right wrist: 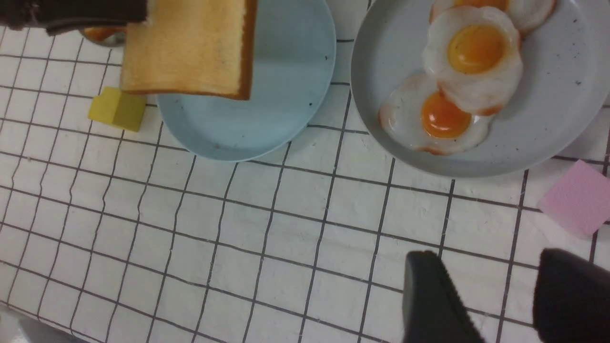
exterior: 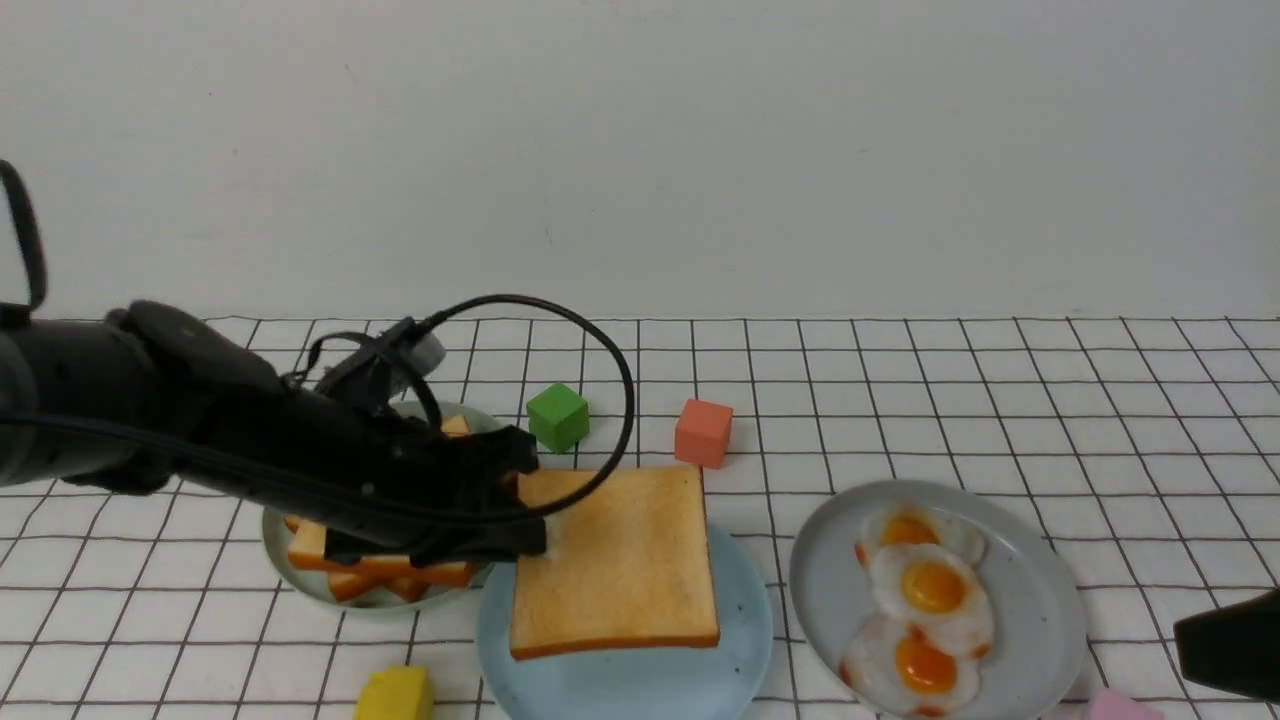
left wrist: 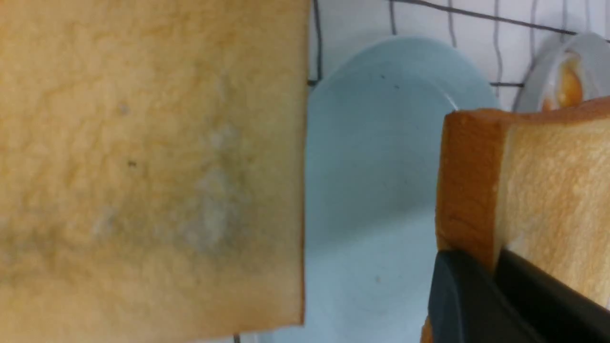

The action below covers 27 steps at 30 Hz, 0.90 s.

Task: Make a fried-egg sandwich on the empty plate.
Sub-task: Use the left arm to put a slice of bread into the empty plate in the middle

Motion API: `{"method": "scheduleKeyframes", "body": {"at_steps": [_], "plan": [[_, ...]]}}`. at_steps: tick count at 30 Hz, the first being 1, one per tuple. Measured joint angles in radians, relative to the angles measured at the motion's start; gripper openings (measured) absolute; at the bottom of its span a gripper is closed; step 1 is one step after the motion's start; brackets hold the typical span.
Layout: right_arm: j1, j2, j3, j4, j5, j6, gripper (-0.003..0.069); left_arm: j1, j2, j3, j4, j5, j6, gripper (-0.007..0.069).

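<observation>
My left gripper (exterior: pixel 535 505) is shut on the edge of a square golden toast slice (exterior: pixel 615 560), which hangs level just above the empty sky-blue plate (exterior: pixel 740 640). In the left wrist view, black fingers (left wrist: pixel 457 286) pinch the orange crust of this toast (left wrist: pixel 548 190) over the plate (left wrist: pixel 376 166). A second broad toast face (left wrist: pixel 143 166) fills the other side of that view. Three fried eggs (exterior: pixel 932 590) overlap on the grey plate (exterior: pixel 1040 610). My right gripper (right wrist: pixel 486 271) is open over bare cloth, on the near side of the eggs (right wrist: pixel 472 52).
A sage-green plate (exterior: pixel 300 575) with a pile of toast (exterior: pixel 380 570) lies under my left arm. A green cube (exterior: pixel 557 417) and a red-orange cube (exterior: pixel 703 432) stand behind the blue plate. A yellow block (exterior: pixel 395 693) and a pink block (exterior: pixel 1120 708) sit near the front edge.
</observation>
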Motion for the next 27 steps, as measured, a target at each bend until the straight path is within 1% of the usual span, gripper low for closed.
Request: {"method": "scheduleKeyframes", "body": {"at_steps": [2, 5, 6, 8, 10, 11, 12, 13, 14, 15, 17, 18, 21, 22, 25, 26, 27], "plan": [[0.000, 0.000, 0.000, 0.000, -0.001, 0.000, 0.0326, -0.011, 0.045, 0.000, -0.011, -0.033, -0.007, 0.0047], [0.000, 0.000, 0.000, 0.000, -0.003, 0.000, 0.0326, -0.011, 0.074, 0.000, -0.013, -0.042, -0.010, 0.0088], [0.000, 0.000, 0.000, 0.000, -0.005, 0.000, 0.0326, -0.011, 0.084, 0.000, -0.013, -0.041, -0.010, 0.0130], [0.000, 0.000, 0.000, 0.000, -0.007, 0.000, 0.0326, -0.011, 0.084, 0.000, -0.013, -0.033, -0.010, 0.0192], [0.000, 0.000, 0.000, 0.000, -0.008, 0.000, 0.0326, -0.012, 0.084, 0.000, -0.018, -0.020, -0.010, 0.0286], [0.000, 0.000, 0.000, 0.000, -0.008, 0.000, 0.0326, -0.012, 0.084, 0.000, -0.018, -0.014, -0.010, 0.0311], [0.000, 0.000, 0.000, 0.000, -0.008, 0.000, 0.0326, -0.012, 0.083, -0.001, -0.019, -0.004, -0.008, 0.0362], [0.000, 0.000, 0.000, 0.000, -0.008, 0.000, 0.0326, -0.012, 0.083, -0.001, -0.019, -0.001, -0.008, 0.0370], [0.000, 0.000, 0.000, 0.000, -0.008, 0.000, 0.0326, -0.012, 0.083, -0.011, -0.011, 0.031, 0.002, 0.0435], [0.000, 0.000, 0.000, 0.000, -0.008, 0.000, 0.0326, -0.012, 0.083, -0.022, -0.001, 0.059, 0.007, 0.0464], [0.000, 0.000, 0.000, 0.000, -0.008, 0.000, 0.0326, -0.012, 0.083, -0.038, 0.014, 0.090, 0.008, 0.0489], [0.000, 0.000, 0.000, -0.004, -0.008, 0.000, 0.0326, -0.012, 0.083, -0.072, 0.043, 0.156, 0.007, 0.0521], [0.000, 0.000, 0.000, -0.015, -0.010, 0.004, 0.0326, -0.012, 0.079, -0.124, 0.089, 0.223, -0.024, 0.0537], [0.000, 0.000, 0.000, -0.029, -0.014, 0.015, 0.0326, -0.012, 0.068, -0.166, 0.139, 0.259, -0.069, 0.0542], [0.000, 0.000, 0.000, -0.068, -0.021, 0.085, 0.0327, -0.012, 0.017, -0.240, 0.295, 0.297, -0.212, 0.0543], [0.000, 0.001, 0.000, -0.087, -0.024, 0.120, 0.0330, -0.012, -0.009, -0.268, 0.397, 0.308, -0.298, 0.0543], [0.000, 0.001, 0.000, -0.094, -0.024, 0.126, 0.0331, -0.012, -0.013, -0.273, 0.397, 0.308, -0.298, 0.0543]]}}
